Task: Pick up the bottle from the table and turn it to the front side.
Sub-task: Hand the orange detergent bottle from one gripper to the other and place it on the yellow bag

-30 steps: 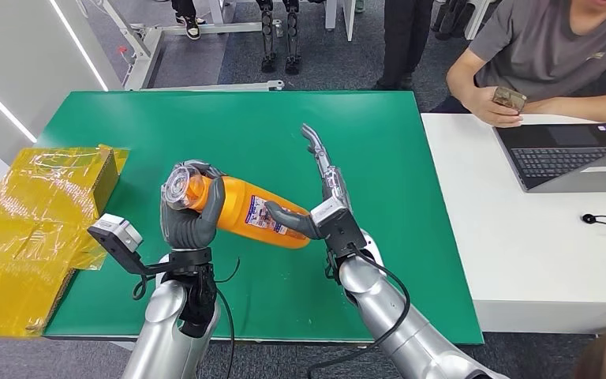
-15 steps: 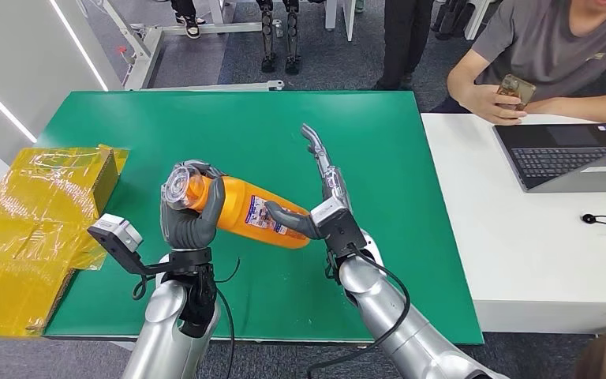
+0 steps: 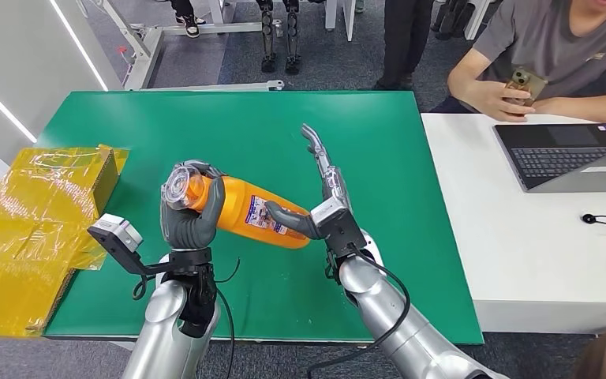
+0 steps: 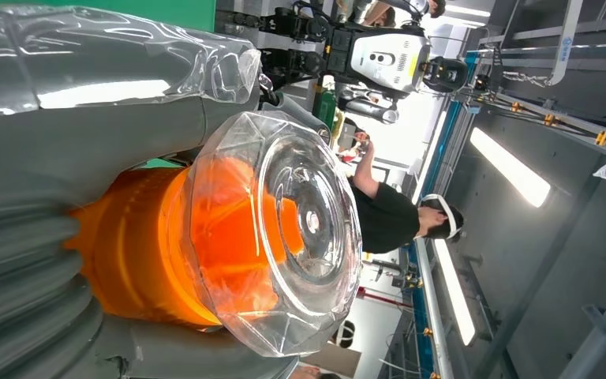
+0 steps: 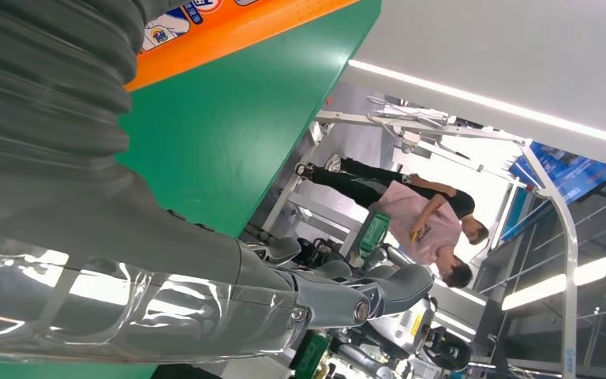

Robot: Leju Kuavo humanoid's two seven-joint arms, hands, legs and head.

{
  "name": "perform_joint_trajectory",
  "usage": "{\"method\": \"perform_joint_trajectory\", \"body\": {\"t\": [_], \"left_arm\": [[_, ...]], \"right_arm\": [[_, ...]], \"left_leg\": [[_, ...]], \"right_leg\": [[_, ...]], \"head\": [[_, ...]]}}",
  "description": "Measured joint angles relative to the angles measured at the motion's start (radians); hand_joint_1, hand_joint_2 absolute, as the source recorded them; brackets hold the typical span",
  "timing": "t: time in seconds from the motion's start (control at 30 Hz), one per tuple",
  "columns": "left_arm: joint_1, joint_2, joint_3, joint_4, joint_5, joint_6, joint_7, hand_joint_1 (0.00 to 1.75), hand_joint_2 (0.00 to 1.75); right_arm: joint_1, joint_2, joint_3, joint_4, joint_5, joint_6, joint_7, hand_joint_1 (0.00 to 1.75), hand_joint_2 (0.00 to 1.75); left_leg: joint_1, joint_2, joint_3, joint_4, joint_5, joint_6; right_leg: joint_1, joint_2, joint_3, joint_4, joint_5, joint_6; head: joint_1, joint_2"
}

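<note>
Risk first, left side: left hand (image 3: 185, 212) has its fingers wrapped round the cap end of the bottle (image 3: 246, 212), right at the clear cap (image 4: 280, 229). That's an end grip on a long body, so if the twist starts before the other end is properly supported, I'd expect the far end to sag or the neck to slip in the fingers.

Right hand (image 3: 325, 201): thumb pressed against the bottle's base end, fingers straight and spread, pointing toward the far edge, not wrapped. Looks like a prop, not a grip; a hard turn could push the bottle off it onto the green table (image 3: 379, 158).

Bottle is off the table, above the near-middle. Long axis near horizontal, running left-right, cap end left and slightly farther, base right and nearer. Label (image 3: 259, 213) faces up.
</note>
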Motion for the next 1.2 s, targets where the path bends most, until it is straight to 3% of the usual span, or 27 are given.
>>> {"method": "perform_joint_trajectory", "body": {"t": [1.2], "left_arm": [[0.0, 0.0, 0.0, 0.0, 0.0, 0.0, 0.0, 1.75, 1.75]], "right_arm": [[0.0, 0.0, 0.0, 0.0, 0.0, 0.0, 0.0, 0.0, 1.75]], "left_leg": [[0.0, 0.0, 0.0, 0.0, 0.0, 0.0]], "right_leg": [[0.0, 0.0, 0.0, 0.0, 0.0, 0.0]], "head": [[0.0, 0.0]]}}
